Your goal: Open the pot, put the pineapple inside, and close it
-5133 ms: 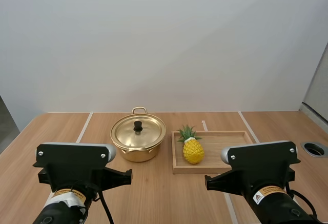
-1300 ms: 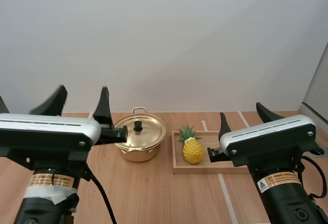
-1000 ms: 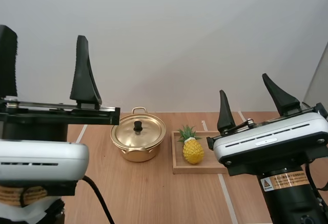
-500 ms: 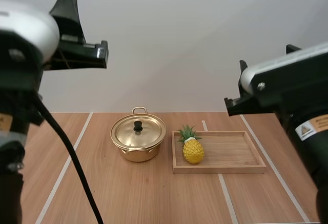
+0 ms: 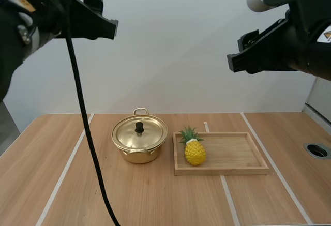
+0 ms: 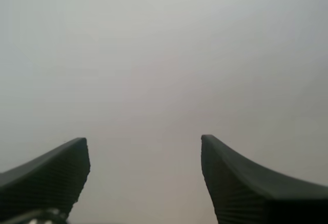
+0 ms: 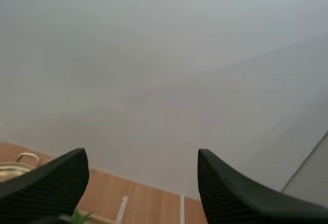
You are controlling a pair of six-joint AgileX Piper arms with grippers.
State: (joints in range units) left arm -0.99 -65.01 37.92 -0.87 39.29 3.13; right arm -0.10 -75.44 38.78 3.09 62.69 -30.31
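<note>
A gold pot (image 5: 139,143) stands mid-table in the high view, its lid (image 5: 139,131) with a black knob on it. To its right a yellow pineapple (image 5: 194,150) with green leaves lies on its side at the left end of a wooden tray (image 5: 232,153). My left arm (image 5: 46,14) and right arm (image 5: 289,40) are raised high above the table, far from both. My left gripper (image 6: 143,141) is open against the plain wall, with nothing between its fingers. My right gripper (image 7: 141,153) is open and empty too, with the pot's handle (image 7: 25,157) in view far beyond one finger.
White lines run along the wooden table (image 5: 155,195). A round dark hole (image 5: 316,150) sits near the table's right edge. A grey panel (image 5: 320,102) stands at the far right.
Both arms have risen from low in front of the table to high above it, the grippers going from closed to open. Pot, pineapple and tray have not moved.
</note>
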